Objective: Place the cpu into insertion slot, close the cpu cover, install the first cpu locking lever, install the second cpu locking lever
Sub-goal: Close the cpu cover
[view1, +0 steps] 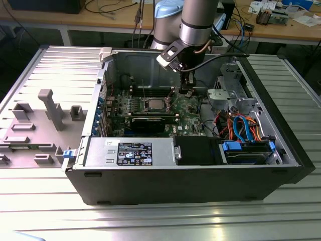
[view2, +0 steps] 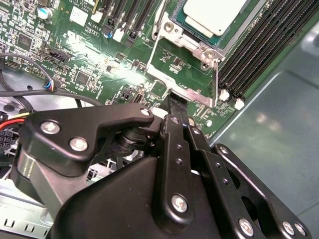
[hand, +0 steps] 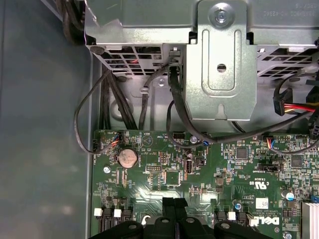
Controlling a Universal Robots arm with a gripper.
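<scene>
Silver cpu (view2: pixel 215 14): seated on green motherboard (view2: pixel 99 55), framed by cpu cover (view2: pixel 192 42).
Black gripper (view2: pixel 178 102): jaws clenched, at cover's corner.

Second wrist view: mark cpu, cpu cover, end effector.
cpu (view2: pixel 214 12), second wrist view, silver top.
cpu cover (view2: pixel 194 44), second wrist view, metal frame edge beside the cpu.
end effector (view2: pixel 178 102), second wrist view, its tip.
</scene>
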